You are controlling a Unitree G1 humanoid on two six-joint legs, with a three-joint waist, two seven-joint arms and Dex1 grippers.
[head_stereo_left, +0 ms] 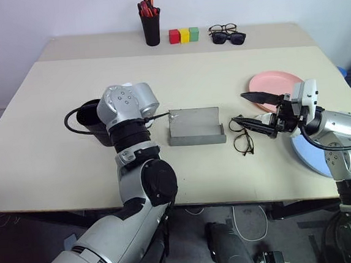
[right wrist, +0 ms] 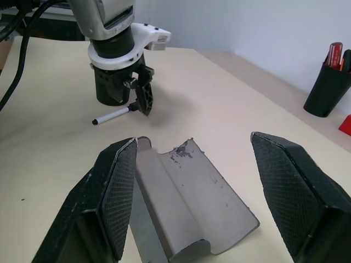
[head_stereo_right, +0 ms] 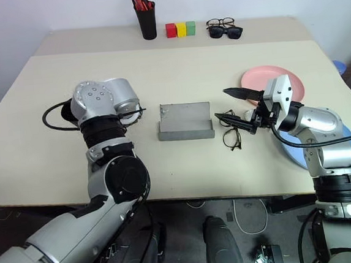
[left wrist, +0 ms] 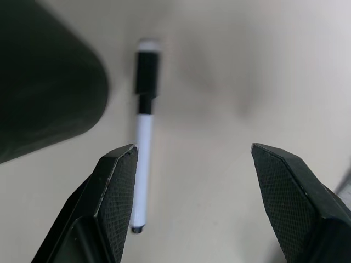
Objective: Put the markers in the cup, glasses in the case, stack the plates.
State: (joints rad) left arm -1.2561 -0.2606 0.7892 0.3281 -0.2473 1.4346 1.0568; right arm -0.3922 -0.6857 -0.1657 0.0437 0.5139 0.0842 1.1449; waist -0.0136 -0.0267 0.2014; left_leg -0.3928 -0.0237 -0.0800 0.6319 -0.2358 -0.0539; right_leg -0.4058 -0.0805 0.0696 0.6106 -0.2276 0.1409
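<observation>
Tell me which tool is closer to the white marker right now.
Left. The left tool hovers open right over the white marker, beside the cup. The right tool is far across the table, open by the glasses.

Matt beige table (head_stereo_left: 54, 148), smooth, faintly sheened. Grey smooth, stiff case (head_stereo_left: 195, 127), dull, scuffed at one lip. Smooth plastic marker (left wrist: 143, 137), white body and black cap. Dark matt cup (head_stereo_left: 92, 119). Glossy salmon plastic plate (head_stereo_left: 276, 84) at 2 o'clock. Thin black wire glasses (head_stereo_left: 242, 139), clear lenses. Textured, rubbery black fingers (right wrist: 118, 203).
</observation>
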